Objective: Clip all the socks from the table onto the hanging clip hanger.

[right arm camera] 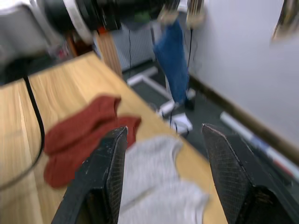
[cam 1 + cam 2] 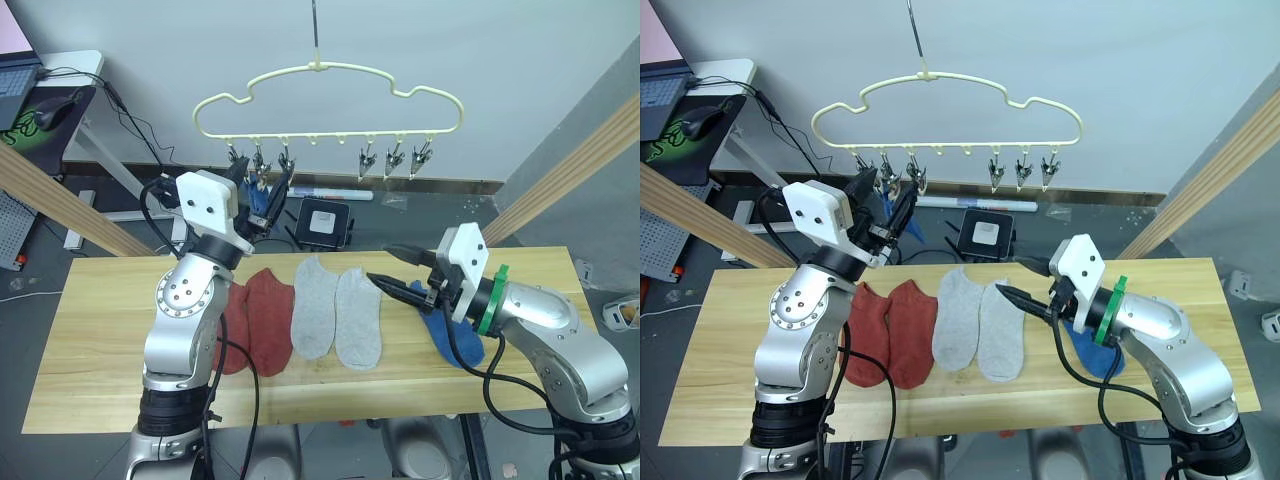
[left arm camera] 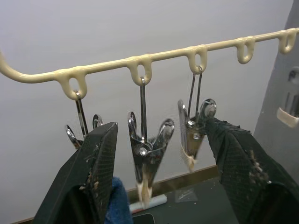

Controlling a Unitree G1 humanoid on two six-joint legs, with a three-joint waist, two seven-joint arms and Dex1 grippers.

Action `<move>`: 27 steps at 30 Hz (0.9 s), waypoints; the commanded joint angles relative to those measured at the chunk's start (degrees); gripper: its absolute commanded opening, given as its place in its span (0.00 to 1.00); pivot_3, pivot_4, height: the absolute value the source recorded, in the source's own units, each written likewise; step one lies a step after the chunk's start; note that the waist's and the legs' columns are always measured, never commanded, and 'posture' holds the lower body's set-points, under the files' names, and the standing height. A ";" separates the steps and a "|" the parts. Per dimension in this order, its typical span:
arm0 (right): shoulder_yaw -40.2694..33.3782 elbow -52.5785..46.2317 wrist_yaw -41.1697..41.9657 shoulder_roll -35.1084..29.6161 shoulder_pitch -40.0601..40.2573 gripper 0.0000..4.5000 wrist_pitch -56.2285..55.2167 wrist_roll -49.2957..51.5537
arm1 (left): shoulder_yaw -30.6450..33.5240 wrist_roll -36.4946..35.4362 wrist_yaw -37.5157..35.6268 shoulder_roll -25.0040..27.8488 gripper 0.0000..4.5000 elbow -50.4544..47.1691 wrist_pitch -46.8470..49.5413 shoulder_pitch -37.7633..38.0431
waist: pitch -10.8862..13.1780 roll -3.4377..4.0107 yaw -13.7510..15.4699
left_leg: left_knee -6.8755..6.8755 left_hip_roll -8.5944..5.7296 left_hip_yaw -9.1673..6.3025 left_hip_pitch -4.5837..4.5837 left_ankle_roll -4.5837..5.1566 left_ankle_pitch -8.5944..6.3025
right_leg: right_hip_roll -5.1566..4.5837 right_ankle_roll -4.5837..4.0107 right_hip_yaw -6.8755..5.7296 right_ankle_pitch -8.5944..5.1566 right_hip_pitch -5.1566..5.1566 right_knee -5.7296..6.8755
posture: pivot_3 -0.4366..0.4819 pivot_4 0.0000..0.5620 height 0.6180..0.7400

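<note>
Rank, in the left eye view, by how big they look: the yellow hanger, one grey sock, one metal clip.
1. The clip hanger, widest by far.
2. A grey sock on the table; it lies nearer the camera, which may flatter it.
3. A metal clip under the hanger, clearly smallest.

Left gripper (image 2: pixel 262 200) crowds the left clips (image 2: pixel 258 160); right clips (image 2: pixel 394 160) hang unobstructed.
</note>
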 commanded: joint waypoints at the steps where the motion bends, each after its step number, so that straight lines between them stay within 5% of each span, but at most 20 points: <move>1: -1.97 -3.21 -1.20 0.72 -1.92 0.58 -0.65 2.86 | 0.36 0.50 -0.06 -0.27 0.70 -0.85 -2.17 -0.40 | 0.00 0.00 0.00 | 0.00 0.00 0.00 0.00 0.00 0.00 | 0.00 0.00 0.00 0.00 0.00 0.01 | 0.29 0.67 1.00; 27: -0.95 -4.37 -4.12 -1.41 -3.90 0.58 1.60 4.85 | 0.78 1.34 0.68 -0.50 0.70 1.21 -3.93 -0.16 | 0.00 0.00 -0.55 | 0.51 0.01 -0.01 -0.01 0.01 0.00 | 0.03 0.02 0.01 0.00 -0.01 0.53 | 0.28 0.63 1.00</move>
